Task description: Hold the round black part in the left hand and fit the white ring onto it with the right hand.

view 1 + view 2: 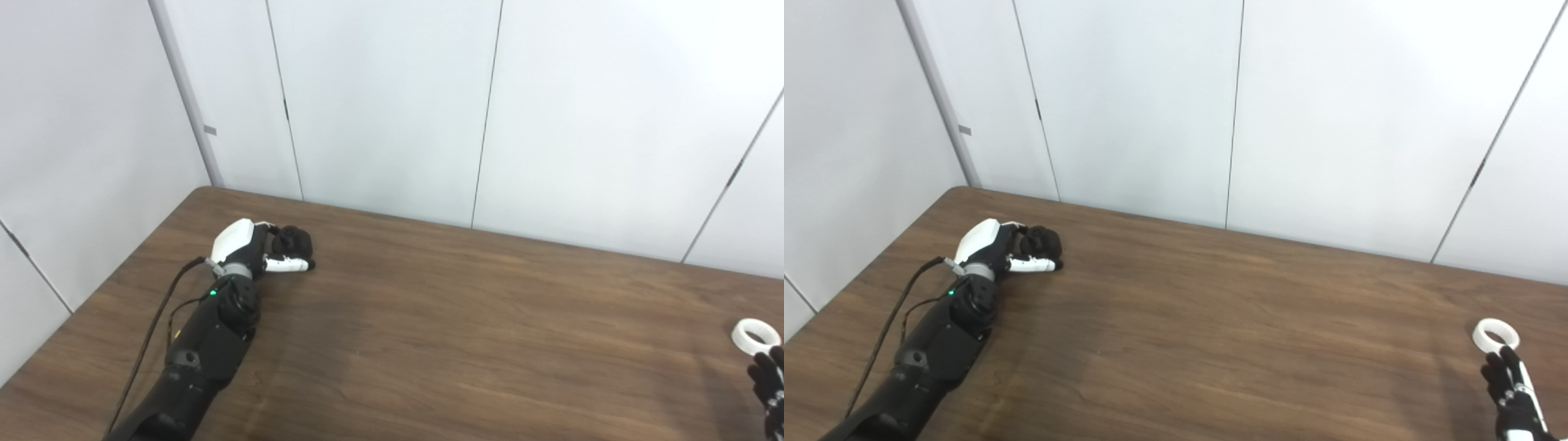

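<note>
Left eye view: our left hand (254, 248) is low on the wooden table (429, 318), fingers curled around the round black part (293, 242), thumb under it. White ring (756, 335) lies flat just beyond our right hand's fingertips (767, 367); hand mostly cut off by the frame edge, can't tell contact. Right eye view: our right hand (1510, 386) shows fingers pointing up toward the ring, touching or nearly so; can't tell whether they're clamped or apart.
</note>
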